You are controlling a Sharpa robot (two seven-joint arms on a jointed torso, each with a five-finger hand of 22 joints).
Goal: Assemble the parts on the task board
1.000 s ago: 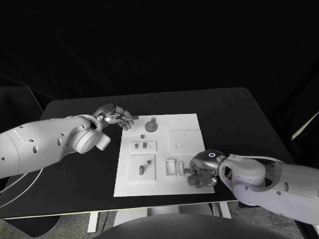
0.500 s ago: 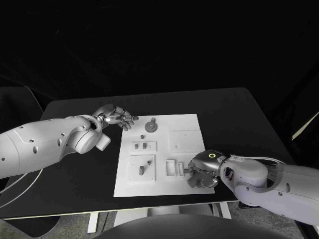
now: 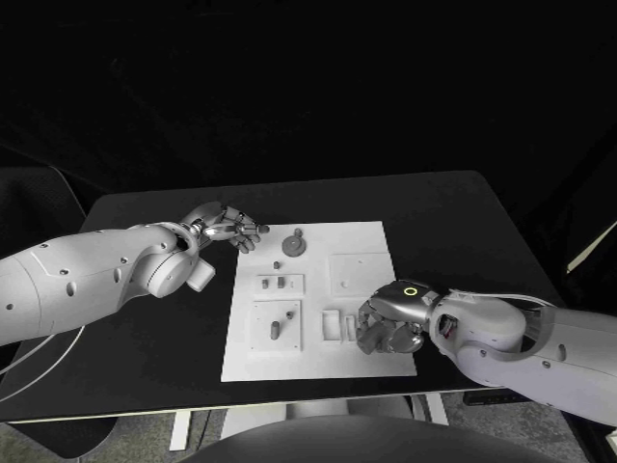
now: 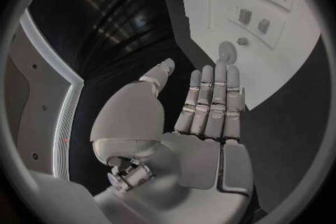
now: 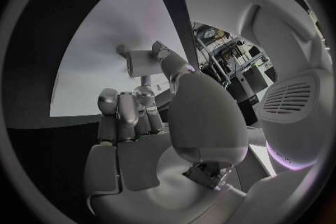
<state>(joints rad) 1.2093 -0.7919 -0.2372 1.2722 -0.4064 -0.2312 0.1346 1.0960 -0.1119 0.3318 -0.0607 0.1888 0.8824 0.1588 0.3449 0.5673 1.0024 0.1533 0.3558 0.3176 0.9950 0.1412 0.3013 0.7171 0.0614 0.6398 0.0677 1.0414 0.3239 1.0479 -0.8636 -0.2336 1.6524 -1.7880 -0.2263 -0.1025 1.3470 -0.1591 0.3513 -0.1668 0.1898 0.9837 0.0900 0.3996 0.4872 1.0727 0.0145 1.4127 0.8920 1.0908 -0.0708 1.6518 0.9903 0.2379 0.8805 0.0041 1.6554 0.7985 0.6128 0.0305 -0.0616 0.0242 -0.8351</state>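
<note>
Right hand fingers curled around a part; left hand fingers straight, empty.

Dim, black surroundings with light falling from above onto the pale task board, which glares slightly; wrist views bend strongly at their rims, perhaps softly blurred.

Task board sits mid-bench.

Left hand hangs at board's 10 o'clock corner, fingers straight and apart, over bare bench just beside board edge.

Right hand covers board's 5 o'clock part, fingers curled around a part held above the board.

Round knob part stands near 11 o'clock.

Flat square panel at 2 o'clock lies low.

Open bench from 12 to 3 o'clock; bare strip along 9 o'clock side under left arm.
</note>
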